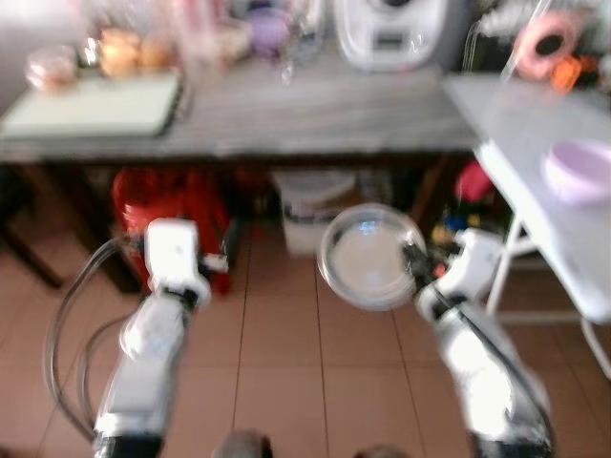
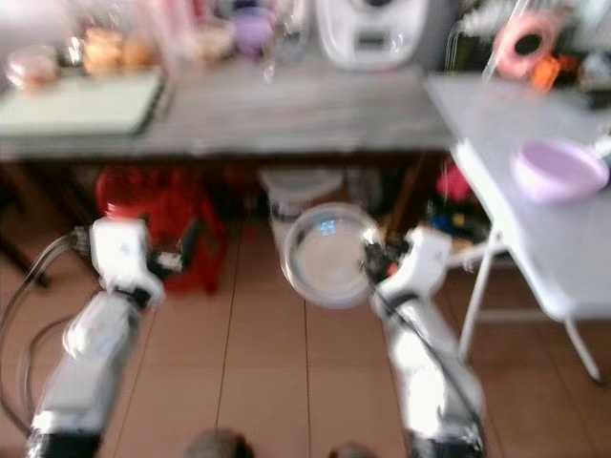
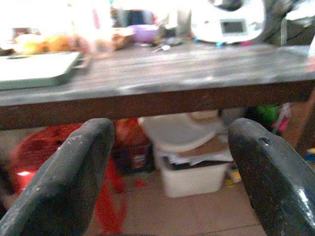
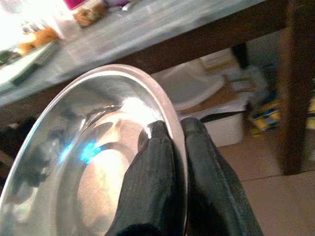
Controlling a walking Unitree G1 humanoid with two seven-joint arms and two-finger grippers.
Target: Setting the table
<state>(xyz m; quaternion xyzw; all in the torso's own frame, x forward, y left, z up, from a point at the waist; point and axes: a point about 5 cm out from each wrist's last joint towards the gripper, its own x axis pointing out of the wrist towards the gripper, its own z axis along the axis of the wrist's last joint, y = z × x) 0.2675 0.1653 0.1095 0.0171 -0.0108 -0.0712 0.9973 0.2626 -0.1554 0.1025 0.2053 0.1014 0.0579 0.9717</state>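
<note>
The right gripper [image 4: 172, 135] pinches the rim of a steel plate [image 1: 368, 256], carried above the tiled floor, short of the grey table [image 1: 315, 114]. The left gripper [image 3: 172, 162] is spread wide, empty. Placing remains undone.

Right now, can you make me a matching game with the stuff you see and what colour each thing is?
Things:
1. plate held by the right gripper
2. bowl on the white table
3. stool under the long counter
4. board on the long counter

Colours:
A. red
B. pale green
C. shiny silver
D. light purple

Pairs: 1-C, 2-D, 3-A, 4-B
</note>
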